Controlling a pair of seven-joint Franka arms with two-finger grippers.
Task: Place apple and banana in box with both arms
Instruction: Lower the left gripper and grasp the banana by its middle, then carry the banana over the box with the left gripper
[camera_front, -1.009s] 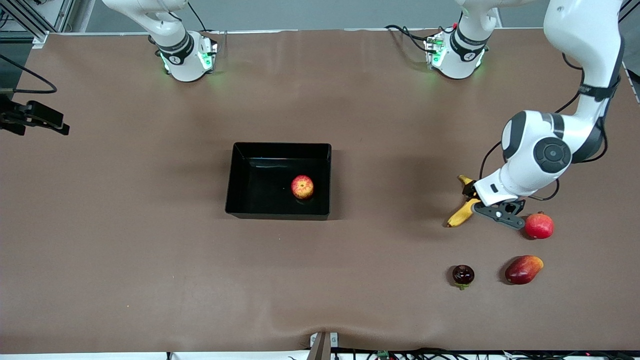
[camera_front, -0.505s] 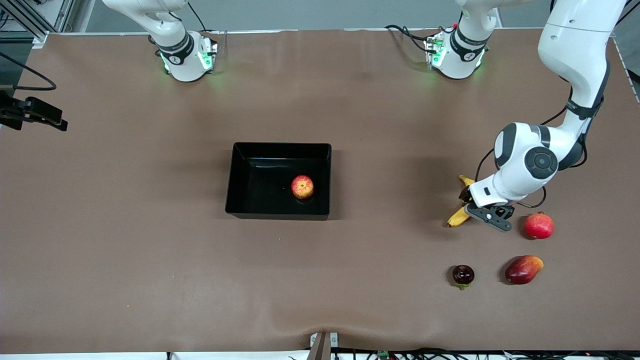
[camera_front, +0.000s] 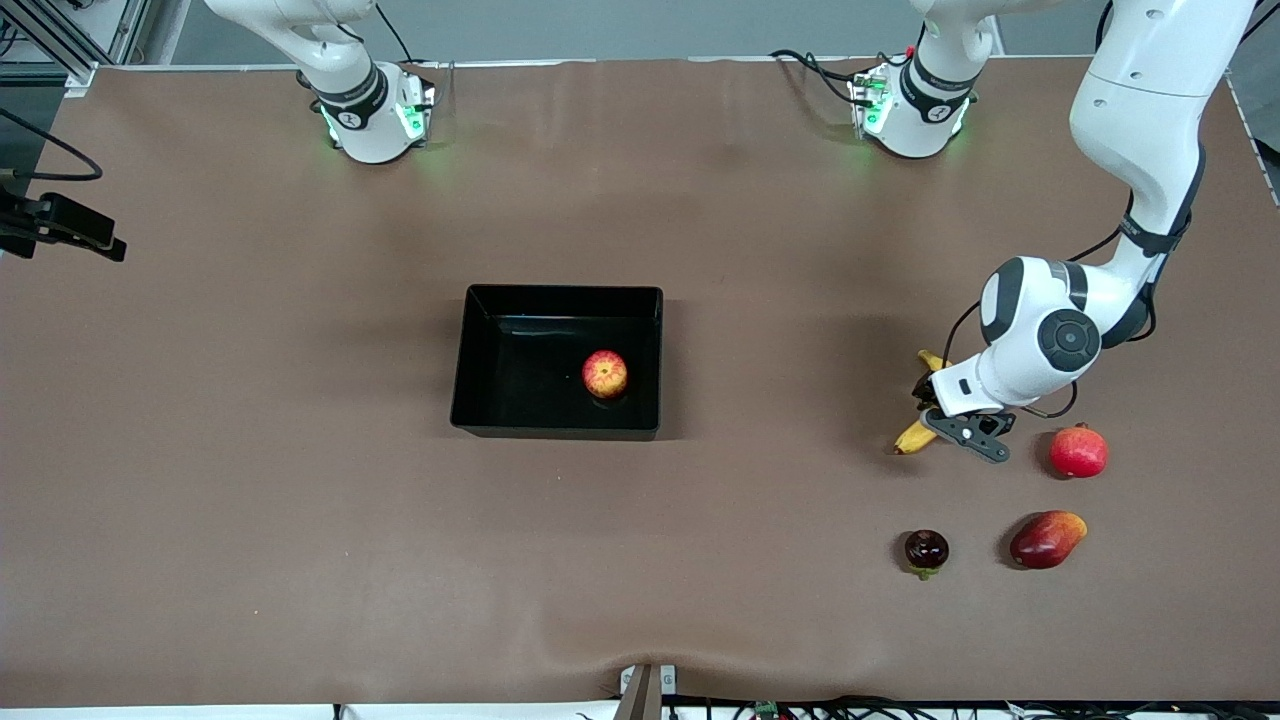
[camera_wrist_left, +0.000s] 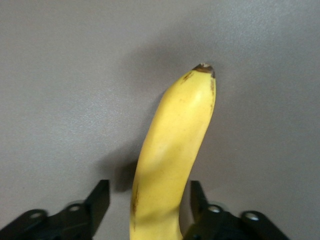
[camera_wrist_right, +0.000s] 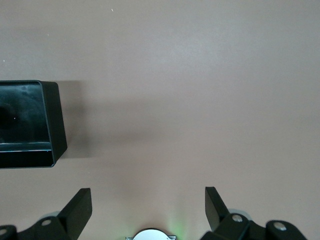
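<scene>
The banana (camera_front: 912, 438) lies on the table at the left arm's end. My left gripper (camera_front: 935, 410) is down over its middle, open, with one finger on each side of the banana (camera_wrist_left: 175, 145) and a small gap at each. The apple (camera_front: 604, 373) sits inside the black box (camera_front: 560, 292) in the middle of the table. My right gripper (camera_wrist_right: 147, 205) is wide open and empty. It waits high over bare table between its base and the box, a corner of which shows in the right wrist view (camera_wrist_right: 30, 125).
A round red fruit with a crown tip (camera_front: 1078, 452) lies beside the left hand. A dark red-orange mango-like fruit (camera_front: 1046, 539) and a small dark fruit (camera_front: 926, 550) lie nearer to the front camera than the banana.
The left arm has lowered and shifted a little toward the right arm's end, bringing its gripper down around the banana. The fruits and the box have not moved.
</scene>
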